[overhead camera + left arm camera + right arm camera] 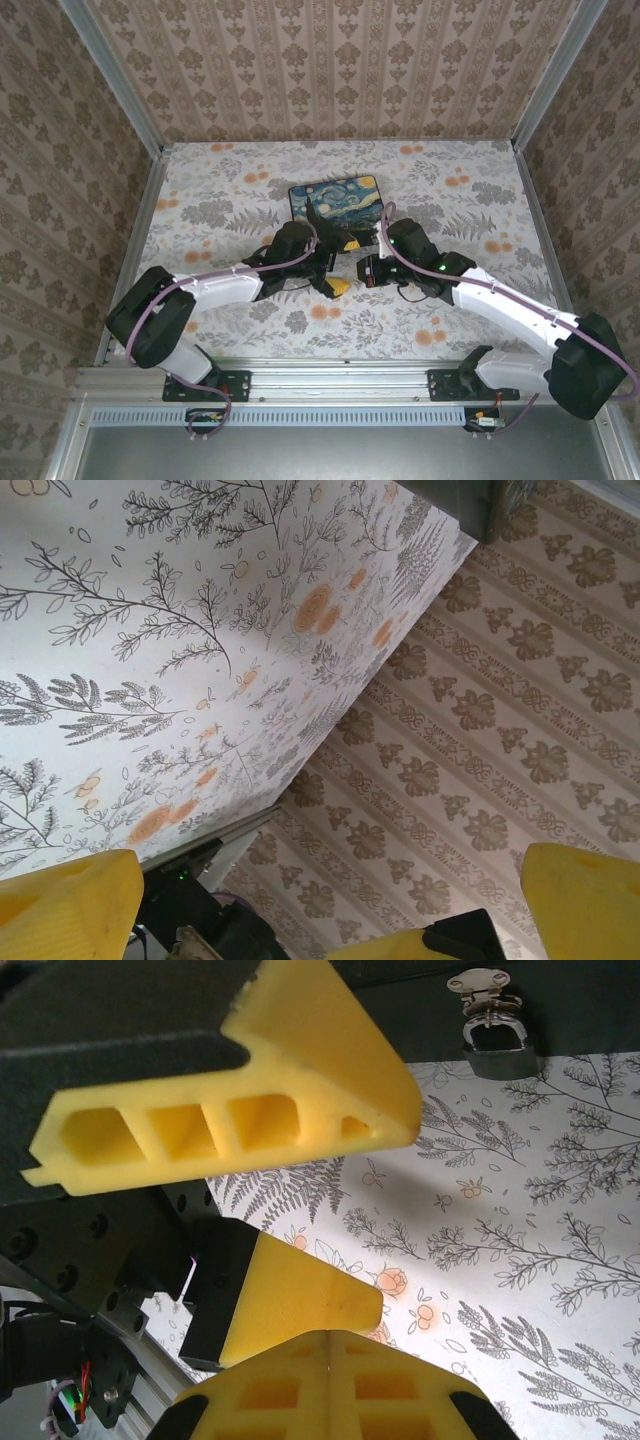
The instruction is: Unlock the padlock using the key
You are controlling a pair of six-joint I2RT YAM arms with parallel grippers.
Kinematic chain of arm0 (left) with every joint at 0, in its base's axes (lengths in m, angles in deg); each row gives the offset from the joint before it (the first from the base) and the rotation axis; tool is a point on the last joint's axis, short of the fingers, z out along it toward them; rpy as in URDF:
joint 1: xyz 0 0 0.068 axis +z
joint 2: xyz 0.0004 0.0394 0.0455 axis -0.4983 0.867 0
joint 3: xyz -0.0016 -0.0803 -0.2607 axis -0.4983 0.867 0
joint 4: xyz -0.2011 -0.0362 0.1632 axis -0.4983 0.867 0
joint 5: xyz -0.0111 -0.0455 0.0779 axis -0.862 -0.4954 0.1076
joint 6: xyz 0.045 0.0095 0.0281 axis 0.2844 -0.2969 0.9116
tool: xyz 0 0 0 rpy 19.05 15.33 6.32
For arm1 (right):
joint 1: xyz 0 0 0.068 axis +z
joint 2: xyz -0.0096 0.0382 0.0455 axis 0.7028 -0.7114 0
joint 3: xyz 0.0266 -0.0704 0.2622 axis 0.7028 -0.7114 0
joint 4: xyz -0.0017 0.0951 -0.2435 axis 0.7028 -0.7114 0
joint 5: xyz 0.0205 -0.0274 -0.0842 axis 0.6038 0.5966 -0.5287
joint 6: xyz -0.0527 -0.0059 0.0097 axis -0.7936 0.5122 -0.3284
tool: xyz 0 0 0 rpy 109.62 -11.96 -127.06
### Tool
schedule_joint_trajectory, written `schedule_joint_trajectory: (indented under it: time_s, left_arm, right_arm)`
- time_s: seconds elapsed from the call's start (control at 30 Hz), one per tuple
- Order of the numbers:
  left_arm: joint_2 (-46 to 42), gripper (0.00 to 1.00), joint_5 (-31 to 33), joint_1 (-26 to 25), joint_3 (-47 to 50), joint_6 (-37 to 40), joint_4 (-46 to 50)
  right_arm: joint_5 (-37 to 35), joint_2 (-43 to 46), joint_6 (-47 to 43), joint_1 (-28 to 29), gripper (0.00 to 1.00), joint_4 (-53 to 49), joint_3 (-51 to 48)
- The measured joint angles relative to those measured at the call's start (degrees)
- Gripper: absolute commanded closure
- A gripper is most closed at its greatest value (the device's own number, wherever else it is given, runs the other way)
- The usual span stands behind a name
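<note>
A small padlock point(497, 1048) hangs from the silver latch on the front wall of the black box point(570, 1010), apart from both grippers. In the top view that box point(335, 198) has a blue-and-yellow swirly lid. My left gripper point(345, 265) stands wide open just in front of it, its yellow fingers point(70, 905) far apart with nothing between them. My right gripper point(328, 1355) is shut, pads pressed together, its tip point(365, 270) reaching in between the left gripper's fingers point(230, 1090). The key is hidden.
The floral printed floor point(460, 210) lies open on both sides of the box. Patterned walls point(340, 70) enclose the back and sides. A metal rail point(340, 380) runs along the near edge by the arm bases.
</note>
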Motion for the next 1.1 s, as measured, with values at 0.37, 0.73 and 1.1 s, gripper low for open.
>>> schedule_joint_trajectory:
  time_s: [0.37,0.73,1.1]
  left_arm:
    - [-2.0,0.01,0.6,0.0,0.6,-2.7,1.7]
    - [-2.1,0.02,1.5,0.4,2.5,-5.0,0.8]
    - [-3.7,0.04,3.0,1.8,4.5,-6.4,-1.6]
  right_arm:
    - [-2.6,-1.4,0.3,0.7,0.99,3.8,0.2]
    - [-3.1,-4.9,0.3,2.5,0.99,6.7,1.3]
    - [-2.9,-6.3,0.5,4.1,0.99,7.9,1.3]
